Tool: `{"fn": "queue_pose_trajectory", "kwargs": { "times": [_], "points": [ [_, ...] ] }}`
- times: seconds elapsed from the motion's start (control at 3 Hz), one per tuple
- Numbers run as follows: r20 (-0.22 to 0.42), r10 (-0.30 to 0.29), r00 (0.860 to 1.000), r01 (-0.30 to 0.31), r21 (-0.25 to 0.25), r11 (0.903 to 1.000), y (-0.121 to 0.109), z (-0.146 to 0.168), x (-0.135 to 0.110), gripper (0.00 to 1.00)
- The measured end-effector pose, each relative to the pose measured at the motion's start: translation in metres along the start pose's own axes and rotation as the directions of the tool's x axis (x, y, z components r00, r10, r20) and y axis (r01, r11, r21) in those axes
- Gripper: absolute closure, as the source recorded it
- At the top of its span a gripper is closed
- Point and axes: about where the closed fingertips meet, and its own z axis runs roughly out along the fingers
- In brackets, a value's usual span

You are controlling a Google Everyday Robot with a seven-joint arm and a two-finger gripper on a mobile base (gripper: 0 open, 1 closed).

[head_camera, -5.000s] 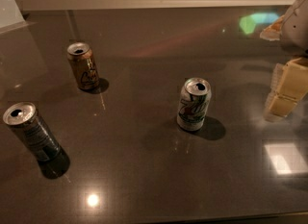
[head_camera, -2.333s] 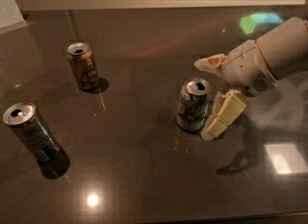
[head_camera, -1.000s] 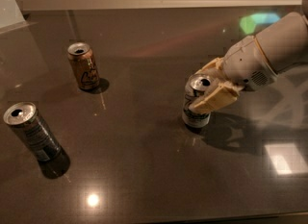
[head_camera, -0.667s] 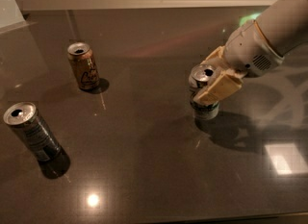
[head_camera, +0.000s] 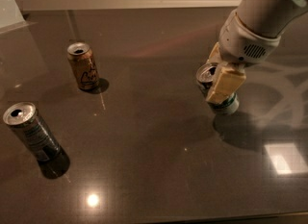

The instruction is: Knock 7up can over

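Observation:
The 7up can (head_camera: 207,74) is at the right of the dark table, silver-white with a green band at its base, and it leans with its top to the left. My gripper (head_camera: 215,80) comes down from the upper right with one cream finger (head_camera: 224,84) across the can's near side and the other behind it. The jaws are shut on the can. Most of the can's side is hidden by the near finger. I cannot tell whether its base rests on the table or hangs just above it.
A brown-gold can (head_camera: 83,67) stands upright at the back left. A dark grey-black can (head_camera: 32,131) stands at the near left. The glossy table (head_camera: 149,136) shows light reflections at the near edge and at the right.
My gripper came in from the right, closed around the 7up can and has carried it to the right and a bit farther back, tilting it. The other two cans have not moved.

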Motion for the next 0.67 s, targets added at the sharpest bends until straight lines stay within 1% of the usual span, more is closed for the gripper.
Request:
{"fn": "queue_pose_trajectory", "kwargs": {
  "times": [0.33,0.67],
  "points": [
    [-0.121,-0.027,0.992,0.027,-0.001,0.9996,-0.0036,0.0068,0.0112,1.0],
    [-0.198,-0.051,0.979,0.048,-0.018,0.9987,-0.0065,0.0162,0.0191,0.83]
  ]
}}
